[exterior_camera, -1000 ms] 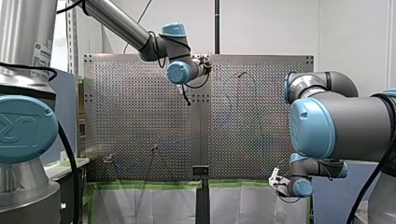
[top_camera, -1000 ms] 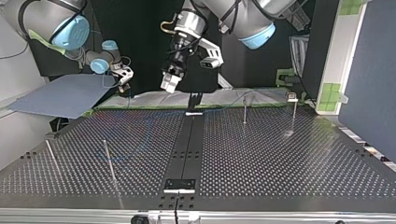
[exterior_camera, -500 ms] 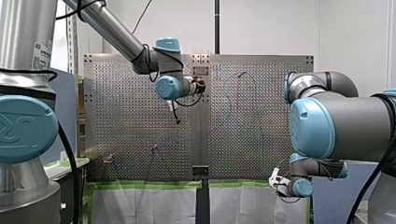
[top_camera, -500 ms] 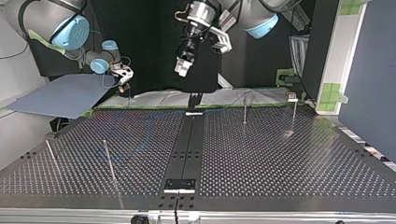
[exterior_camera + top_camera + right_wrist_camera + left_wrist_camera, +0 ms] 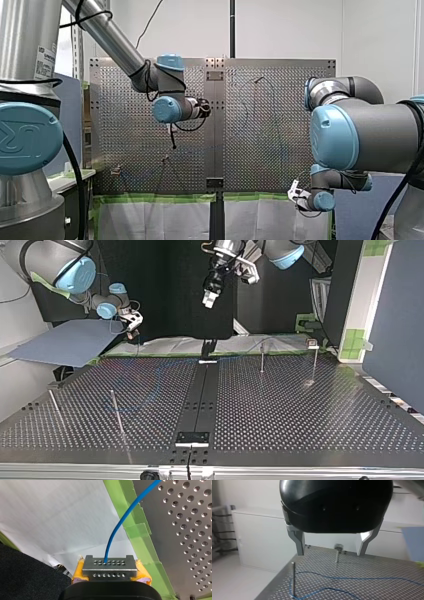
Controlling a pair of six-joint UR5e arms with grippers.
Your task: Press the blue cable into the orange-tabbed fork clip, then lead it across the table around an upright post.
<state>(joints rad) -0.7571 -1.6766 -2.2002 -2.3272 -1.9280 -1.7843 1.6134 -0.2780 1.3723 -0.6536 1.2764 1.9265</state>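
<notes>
The thin blue cable (image 5: 120, 522) runs out of my right gripper (image 5: 110, 566), whose yellow pads are shut on it just off the table's green-taped edge. In the top view this gripper (image 5: 132, 320) hangs at the far left, and the cable (image 5: 155, 385) lies in a faint loop on the plate. My left gripper (image 5: 330, 553) is open and empty, high above the table (image 5: 210, 295). Below and ahead of it I see the cable (image 5: 352, 578), an upright post (image 5: 292, 578) and a short capped post (image 5: 337, 552). The fork clip (image 5: 312, 344) stands at the far right corner of the top view.
Thin upright posts (image 5: 262, 357) (image 5: 116, 410) (image 5: 54, 407) stand on the perforated table (image 5: 300, 410). A blue sheet (image 5: 65, 342) lies beyond its far left corner. Green tape (image 5: 136, 527) and white cloth line the edge near my right gripper.
My left arm has swung toward the front view's left and lower; in the top view its gripper rose and moved right. My right arm and the cable stayed still.
</notes>
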